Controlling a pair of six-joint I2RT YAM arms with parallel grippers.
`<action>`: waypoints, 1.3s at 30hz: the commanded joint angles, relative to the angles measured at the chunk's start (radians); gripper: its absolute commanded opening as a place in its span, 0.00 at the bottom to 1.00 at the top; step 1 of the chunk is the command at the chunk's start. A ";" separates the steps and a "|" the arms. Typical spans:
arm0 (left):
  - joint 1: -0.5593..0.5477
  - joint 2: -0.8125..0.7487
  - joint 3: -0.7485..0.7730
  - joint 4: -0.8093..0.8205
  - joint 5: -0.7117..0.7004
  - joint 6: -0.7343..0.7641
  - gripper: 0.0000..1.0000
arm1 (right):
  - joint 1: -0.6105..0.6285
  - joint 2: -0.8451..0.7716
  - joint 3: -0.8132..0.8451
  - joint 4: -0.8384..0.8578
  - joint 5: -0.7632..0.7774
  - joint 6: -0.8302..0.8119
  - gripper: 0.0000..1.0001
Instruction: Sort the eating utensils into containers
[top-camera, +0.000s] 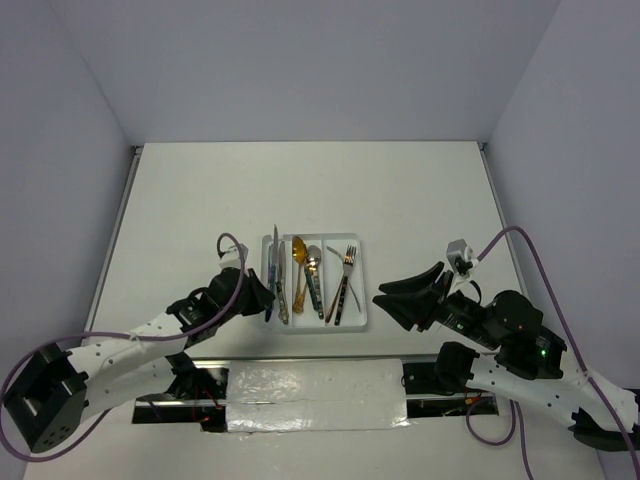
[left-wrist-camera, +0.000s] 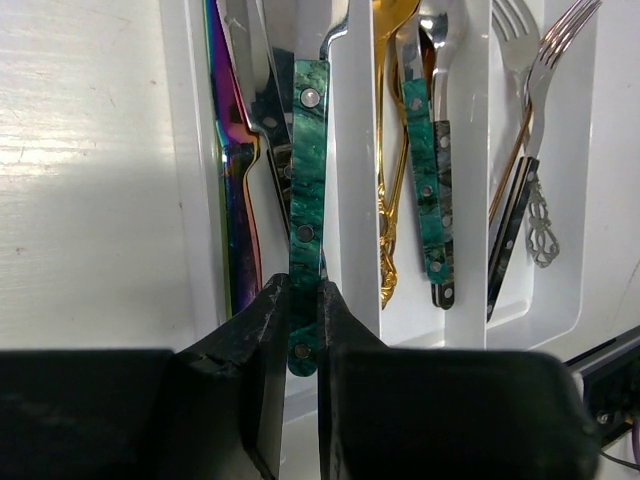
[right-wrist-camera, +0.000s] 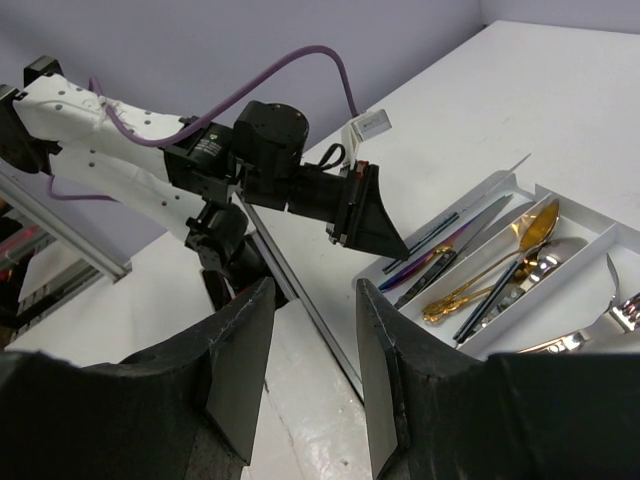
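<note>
The left pincer (left-wrist-camera: 303, 320) clamps a teal-handled steel knife (left-wrist-camera: 305, 200) by its end, lining it lengthwise with the white plastic tray's (left-wrist-camera: 352, 200) left compartment; the right pincer (right-wrist-camera: 313, 300) hangs agape.

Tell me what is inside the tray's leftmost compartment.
An iridescent purple knife and a silver knife lie in the leftmost compartment; a teal-handled knife is there too, its handle end clamped by the jaws of the left gripper. Anything beneath them is covered.

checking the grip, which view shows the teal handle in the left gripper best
Left wrist: the teal handle is close up, pinched in the left gripper. Top and right wrist views show it tiny and distant.
</note>
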 joint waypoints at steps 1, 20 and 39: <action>-0.015 0.018 0.002 0.058 -0.001 -0.020 0.00 | 0.008 0.004 0.009 0.022 0.019 -0.018 0.46; -0.086 0.079 -0.012 0.040 -0.038 -0.042 0.05 | 0.008 0.019 0.007 0.031 0.007 -0.017 0.46; -0.087 0.045 0.350 -0.224 -0.072 0.197 0.99 | 0.008 0.075 0.047 0.003 0.016 -0.026 0.48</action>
